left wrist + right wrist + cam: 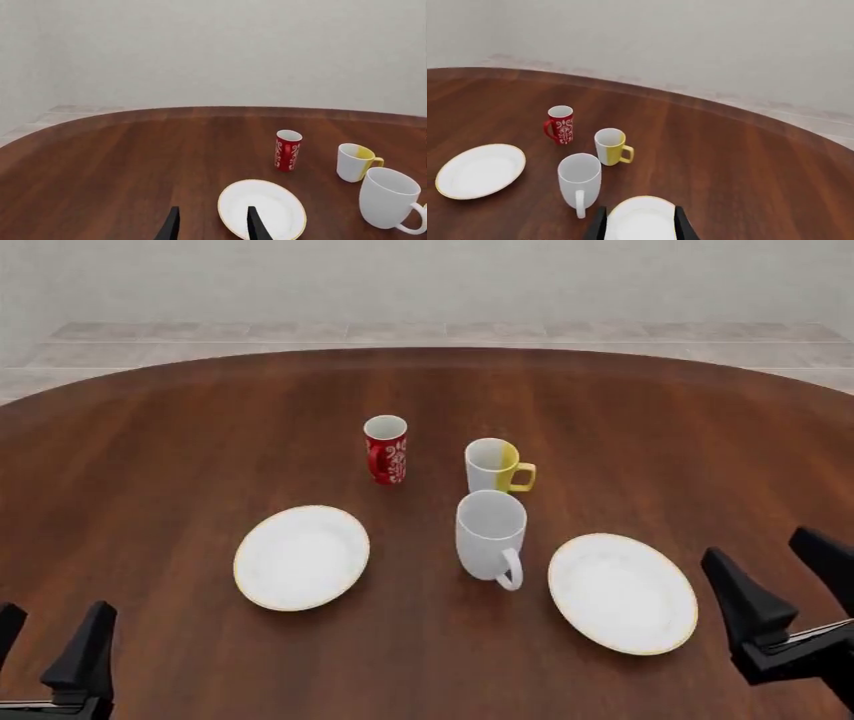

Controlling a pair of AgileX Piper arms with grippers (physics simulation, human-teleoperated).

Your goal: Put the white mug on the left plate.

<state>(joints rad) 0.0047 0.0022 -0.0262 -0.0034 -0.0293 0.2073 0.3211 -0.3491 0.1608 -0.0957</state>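
The white mug (490, 533) is seen standing upright on the table (160, 440), between the two plates, its mouth up and its handle turned toward the arms' side. It is touched by nothing, so the task is judged not yet begun. The left plate (302, 556) lies just to the left of the mug, apart from it and bare, which leaves it free to receive the mug. The second plate (622, 591) lies to the right of the mug and a little nearer the arms (a look-alike, easily mistaken for the goal).

Behind the mug a shorter mug with a yellow side (495, 465) is placed close by, and a red patterned cup (386, 449) stands behind and to the left of the mug. Neither lies on the short path from the mug to the left plate, though the yellow-sided mug could be knocked by a grasp made from the far side.

The left gripper (47, 640) is held low, well apart from the mug, with its fingers spread and nothing between them. The right gripper (787, 575) is held near the second plate, likewise spread and empty. The handle's direction is judged to favour an approach from the near side.
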